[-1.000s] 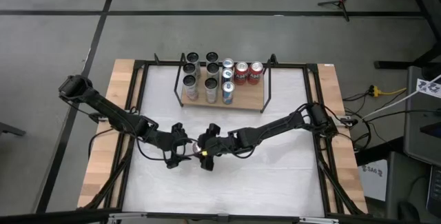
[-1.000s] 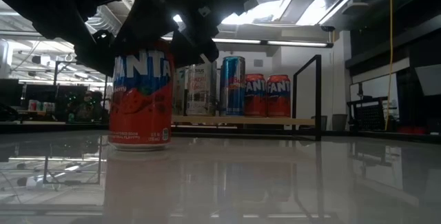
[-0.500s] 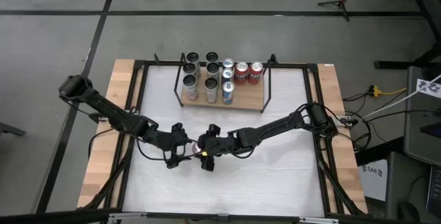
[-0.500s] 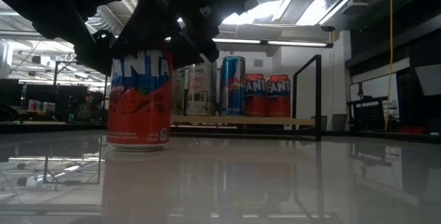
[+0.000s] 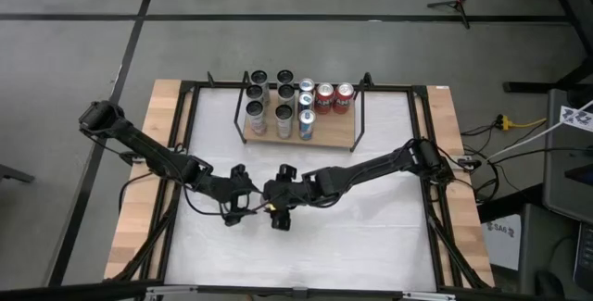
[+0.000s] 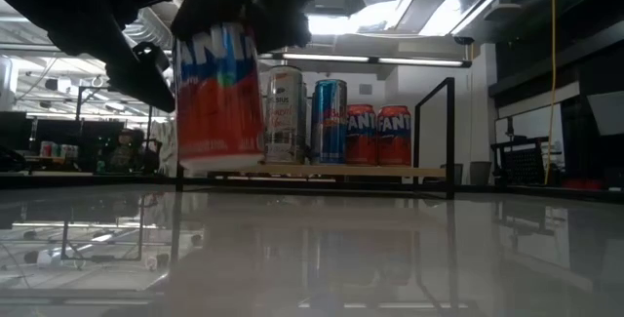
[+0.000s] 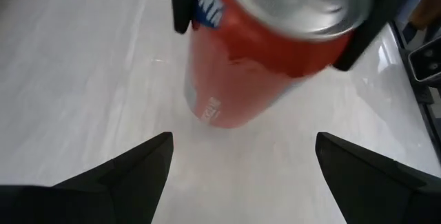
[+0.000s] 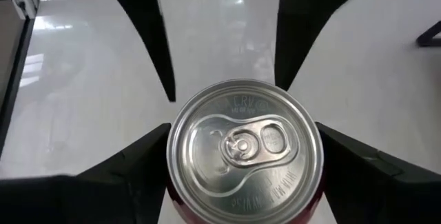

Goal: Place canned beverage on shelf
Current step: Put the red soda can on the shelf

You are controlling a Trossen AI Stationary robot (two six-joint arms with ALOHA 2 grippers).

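A red Fanta can (image 6: pixel 216 98) hangs just above the table's middle, held by my right gripper (image 5: pixel 275 208). The can's silver top (image 8: pixel 244 148) faces the right wrist camera. Just to the can's left, my left gripper (image 5: pixel 243 204) stands open with its fingertips pointing at the can (image 7: pixel 269 52) and touching nothing. The shelf (image 5: pixel 334 136), a small light-wood board with black rod uprights, stands at the table's far middle. My right gripper pinches the can's upper side wall (image 7: pixel 207 17) between its two fingers (image 7: pixel 182 3), one on each side just below the rim. The fingers slant down from the table's right. The can is lifted clear of the table, roughly upright, its bottom (image 6: pixel 216 161) free.
Several cans (image 5: pixel 283 102) stand on the shelf's left and far parts, among them two red ones (image 6: pixel 378 134) and a blue one (image 6: pixel 329 122). The shelf's near right part (image 5: pixel 335 130) is bare board. Black frame rails (image 5: pixel 178 153) run along the table's sides.
My right gripper has risen with the red can. The can stood on the table a second ago and now hangs clear above it, still roughly upright. My left gripper has kept still.
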